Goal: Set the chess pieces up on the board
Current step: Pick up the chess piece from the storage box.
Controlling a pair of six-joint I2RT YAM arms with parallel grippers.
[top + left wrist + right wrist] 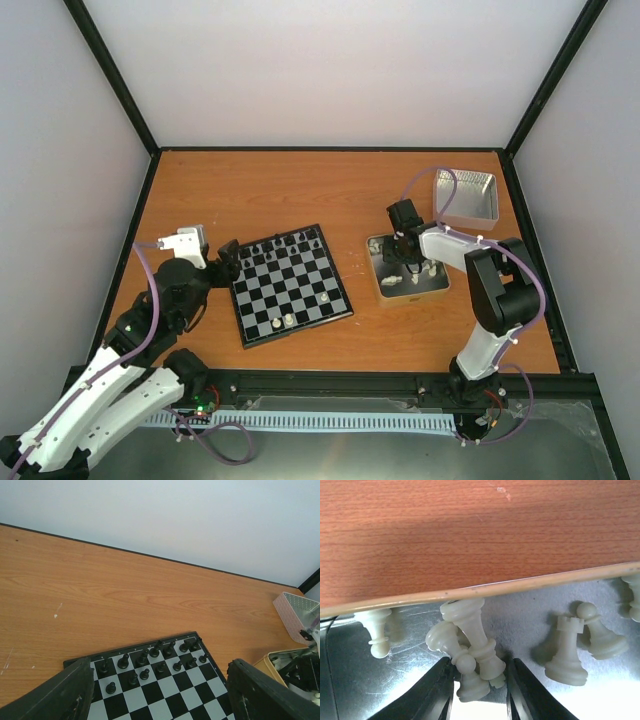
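step: pick phase, as I read it. The right arm is reaching into the open tin (pixel 438 286), right of centre in the top view, for one of the chess pieces (pixel 470 645).
progress: early, I'd say. Only three of them are standing on the board (pixel 296 282), along its near edge, while the black chessmen (pixel 150 661) are filling the two far rows.
task things: the board is lying mid-table, slightly turned. Most white pieces are sitting loose in the tin, well apart from the board.
right gripper (pixel 479 680): sitting low in the tin with its fingers (pixel 432 695) partly apart. They are flanking a tangle of three or so tipped pieces at bottom centre of the wrist view. The finger edges are looking just beside the bases, and I cannot tell whether they are pinching yet.
left gripper (pixel 160 680): fingers standing wide apart and holding nothing. It is hovering at the board's left edge, with the black rows showing between them.
other pieces: a rook (pixel 566 652) and a pawn (pixel 601 636) are sitting at right of the wrist view, and another pawn (pixel 377 630) at left.
next move: calling for a pinch on one piece only, not the whole tangle. Then a straight lift clear of the tin rim and a carry left to a free near-row square.
risk: neighbours getting dragged along, or the piece slipping out tilted.
spare: second tin (pixel 466 196) is sitting upper right, apart.
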